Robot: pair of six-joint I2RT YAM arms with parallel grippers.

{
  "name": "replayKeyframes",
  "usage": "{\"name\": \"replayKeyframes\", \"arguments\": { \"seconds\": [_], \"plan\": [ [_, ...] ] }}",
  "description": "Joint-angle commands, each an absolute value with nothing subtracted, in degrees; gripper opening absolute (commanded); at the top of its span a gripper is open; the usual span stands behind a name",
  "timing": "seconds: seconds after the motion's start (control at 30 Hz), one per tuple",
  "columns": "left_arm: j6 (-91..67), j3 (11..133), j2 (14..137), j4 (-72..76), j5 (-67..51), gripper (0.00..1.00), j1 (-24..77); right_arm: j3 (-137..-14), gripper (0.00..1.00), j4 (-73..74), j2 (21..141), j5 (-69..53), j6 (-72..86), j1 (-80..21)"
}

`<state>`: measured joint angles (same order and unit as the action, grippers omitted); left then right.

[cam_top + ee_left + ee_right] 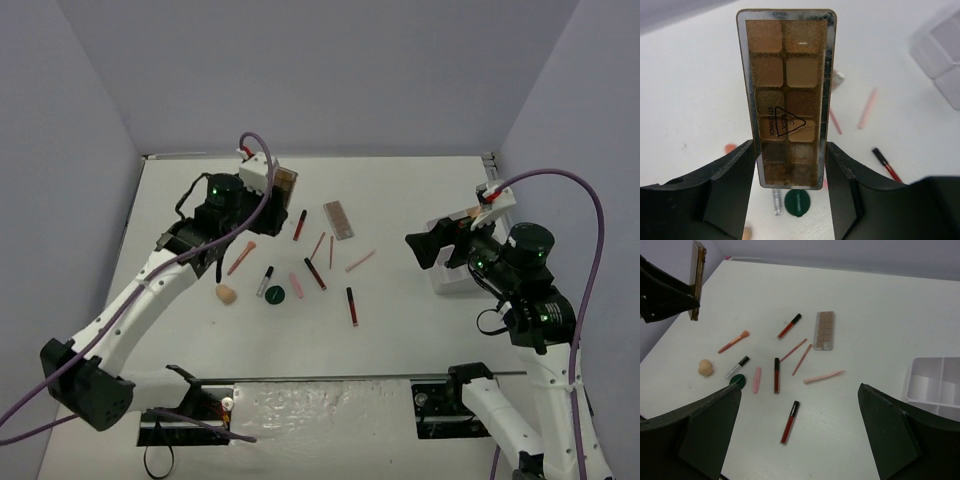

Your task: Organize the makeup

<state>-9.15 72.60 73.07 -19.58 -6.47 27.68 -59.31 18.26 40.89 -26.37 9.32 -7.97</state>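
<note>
My left gripper (790, 148) is shut on a brown eyeshadow palette (787, 95), held upright above the table at the back left (286, 184). A second palette (824, 330) lies flat near the middle. Around it are scattered dark-red sticks (789, 422), pink pencils (802, 359), a pink-tipped brush (733, 341), a clear tube with a black cap (737, 367), a beige sponge (705, 367) and a dark-green disc (797, 203). My right gripper (799, 390) hangs open above the table's right side (425, 248), holding nothing.
A white compartment tray (935, 385) sits on the table at the right, partly under my right arm (450, 280). Grey walls close in the table on the left, back and right. The arm bases stand along the near edge.
</note>
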Motion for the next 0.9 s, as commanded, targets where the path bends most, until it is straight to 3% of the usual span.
{"name": "replayKeyframes", "arguments": {
  "seconds": [0.0,0.43,0.87],
  "plan": [
    [-5.1,70.8,67.8,-11.7,-9.0,0.05,35.2,-64.2,0.99,15.3,47.4,-39.4,12.0,-8.3],
    [-0.5,77.6,74.2,-11.6,-4.3,0.05,55.2,-69.8,0.91,14.3,53.8,-45.1,15.2,-9.4],
    [3.3,82.6,79.2,-11.1,-3.5,0.05,59.0,-66.3,0.78,14.1,55.6,-46.4,16.1,-10.8]
  ]
}}
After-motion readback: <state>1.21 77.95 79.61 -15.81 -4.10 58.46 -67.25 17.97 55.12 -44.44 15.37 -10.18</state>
